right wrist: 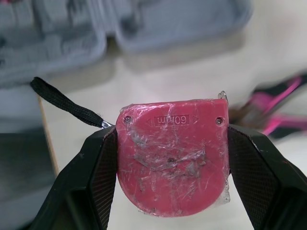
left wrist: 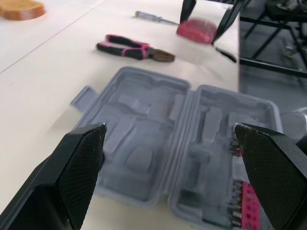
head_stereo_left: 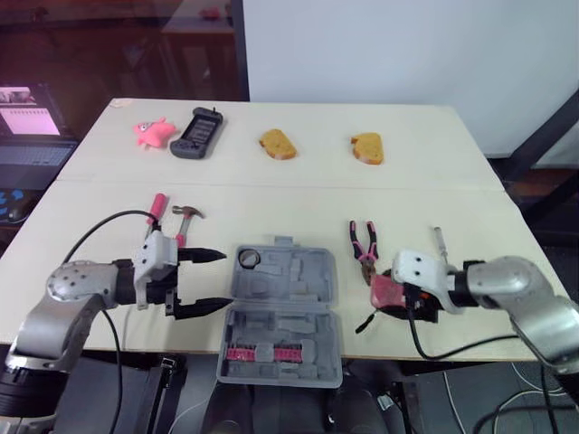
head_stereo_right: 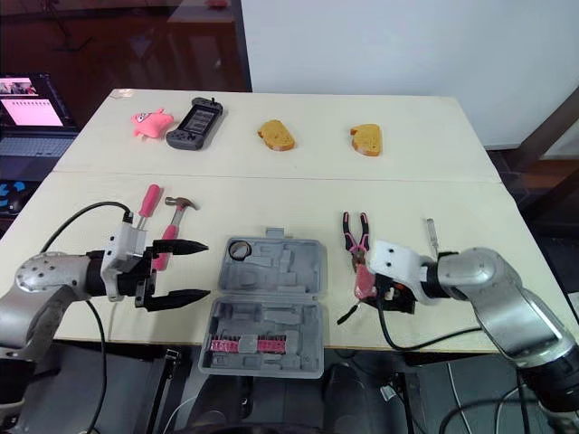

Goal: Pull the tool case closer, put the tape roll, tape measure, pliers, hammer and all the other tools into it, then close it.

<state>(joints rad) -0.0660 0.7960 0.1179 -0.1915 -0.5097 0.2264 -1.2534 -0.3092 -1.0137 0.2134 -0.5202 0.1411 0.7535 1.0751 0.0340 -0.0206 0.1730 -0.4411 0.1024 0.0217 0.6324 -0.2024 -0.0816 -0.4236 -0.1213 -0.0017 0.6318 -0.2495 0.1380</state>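
The grey tool case (head_stereo_left: 288, 291) lies open at the table's front edge, a tape roll (head_stereo_left: 249, 259) in its far left corner and pink bits (head_stereo_left: 258, 353) in its near half. My left gripper (head_stereo_left: 224, 279) stands open just left of the case, nothing between its fingers. My right gripper (head_stereo_left: 387, 294) is shut on the pink tape measure (right wrist: 172, 153), right of the case, its black strap hanging. Pink-handled pliers (head_stereo_left: 364, 242) lie just behind it. A hammer (head_stereo_left: 185, 217) and a pink screwdriver (head_stereo_left: 156, 208) lie behind the left gripper. A thin screwdriver (head_stereo_left: 441, 240) lies at the right.
Along the far side of the table sit a pink toy (head_stereo_left: 154, 132), a dark handheld console (head_stereo_left: 197, 133) and two bread pieces (head_stereo_left: 278, 144) (head_stereo_left: 367, 147). A laptop (head_stereo_left: 32, 122) stands off the table's left. The case's near half overhangs the front edge.
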